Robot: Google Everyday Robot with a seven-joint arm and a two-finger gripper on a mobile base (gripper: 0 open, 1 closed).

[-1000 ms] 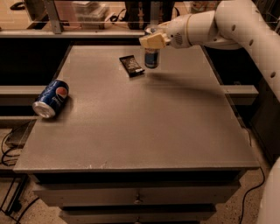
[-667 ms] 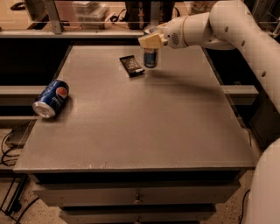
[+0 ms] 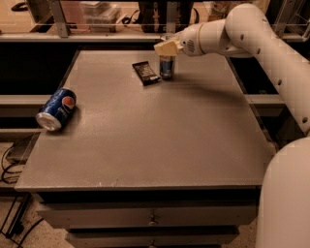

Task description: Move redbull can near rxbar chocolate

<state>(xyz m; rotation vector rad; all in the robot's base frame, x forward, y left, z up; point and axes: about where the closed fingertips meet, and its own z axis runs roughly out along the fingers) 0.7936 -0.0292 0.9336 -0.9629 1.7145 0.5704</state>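
The redbull can, slim and blue-and-silver, stands upright on the grey table at the back middle. The rxbar chocolate, a flat dark bar, lies just left of the can, almost touching it. My gripper, cream-coloured, is around the can's upper half, from the side. The white arm reaches in from the right.
A dark-blue Pepsi can lies on its side near the table's left edge. A shelf with clutter runs behind the table. My white arm spans the right side. Drawers sit under the table's front edge.
The arm's upper part has shifted a little. The gripper stays around the redbull can, which has been lowered onto the table beside the bar.
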